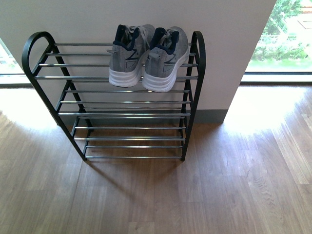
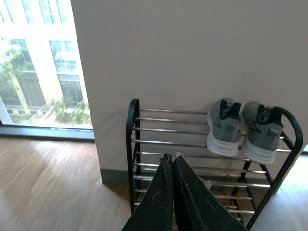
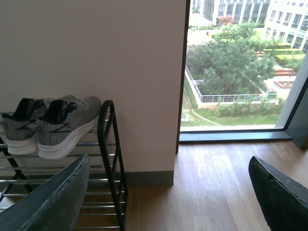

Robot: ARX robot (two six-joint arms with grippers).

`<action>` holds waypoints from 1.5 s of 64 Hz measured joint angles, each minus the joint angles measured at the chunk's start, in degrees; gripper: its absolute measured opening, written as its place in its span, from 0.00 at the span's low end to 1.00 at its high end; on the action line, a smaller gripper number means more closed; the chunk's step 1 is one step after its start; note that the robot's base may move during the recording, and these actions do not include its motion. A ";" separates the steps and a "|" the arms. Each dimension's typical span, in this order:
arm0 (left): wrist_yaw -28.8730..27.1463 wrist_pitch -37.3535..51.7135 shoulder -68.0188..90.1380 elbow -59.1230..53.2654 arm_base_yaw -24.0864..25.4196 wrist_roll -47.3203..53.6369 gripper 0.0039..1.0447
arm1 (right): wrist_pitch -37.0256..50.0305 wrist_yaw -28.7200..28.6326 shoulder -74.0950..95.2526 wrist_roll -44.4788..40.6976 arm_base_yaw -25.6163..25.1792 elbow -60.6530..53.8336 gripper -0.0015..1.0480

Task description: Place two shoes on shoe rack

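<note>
No readable text or labels anywhere.

Our left gripper (image 2: 172, 158) has its two dark fingers (image 2: 190, 197) pressed flat together, tips meeting, with nothing clamped between them. Our right gripper (image 3: 169, 162) is spread wide, its scuffed dark fingers (image 3: 53, 197) far apart and gripping nothing.

Pale wall (image 1: 97, 17), wood floor (image 1: 219, 190), bright windows (image 3: 231, 62)

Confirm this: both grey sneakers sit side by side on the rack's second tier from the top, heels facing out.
Not quite: the tier is wrong. Both sneakers sit side by side on the top tier of the rack, heels facing out. The front view shows it.
</note>
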 joint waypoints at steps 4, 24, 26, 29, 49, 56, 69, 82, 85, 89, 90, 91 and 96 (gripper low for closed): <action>0.04 0.00 -0.02 0.00 0.00 0.00 0.01 | 0.00 -0.02 -0.04 0.00 0.00 0.00 0.91; 0.04 0.00 -0.07 0.00 0.00 0.00 0.24 | 0.00 -0.02 -0.02 0.00 0.00 0.00 0.91; 0.04 0.00 -0.07 0.00 0.00 0.00 0.29 | 0.00 -0.02 -0.02 0.00 0.00 0.00 0.91; 0.02 0.00 -0.07 0.00 0.00 0.00 0.36 | 0.00 -0.02 -0.02 0.00 0.00 0.00 0.91; 0.04 0.00 -0.07 0.00 0.00 0.13 0.93 | 0.00 -0.02 -0.02 0.00 0.00 0.00 0.91; 0.02 0.00 -0.07 0.00 0.00 0.11 0.91 | 0.00 -0.02 -0.02 0.00 0.00 0.00 0.91; 0.04 0.00 -0.07 0.00 0.00 0.11 0.91 | 0.00 -0.02 -0.02 0.00 0.00 0.00 0.91; 0.02 0.00 -0.07 0.00 0.00 0.09 0.91 | 0.00 0.00 -0.02 0.00 0.00 0.00 0.91; 0.04 0.00 -0.07 0.00 0.00 0.09 0.91 | 0.00 -0.02 -0.02 0.00 0.00 0.00 0.91; 0.02 0.00 -0.07 0.00 0.00 0.11 0.91 | 0.00 -0.02 -0.04 0.00 0.00 0.00 0.91; 0.02 0.00 -0.07 0.00 0.00 0.09 0.91 | 0.00 -0.02 -0.04 0.00 0.00 0.00 0.91; 0.02 0.00 -0.07 0.00 0.00 0.09 0.91 | 0.00 -0.02 -0.04 0.00 0.00 0.00 0.91; 0.04 0.00 -0.07 0.00 0.00 0.11 0.91 | 0.00 0.00 -0.02 0.00 0.00 0.00 0.91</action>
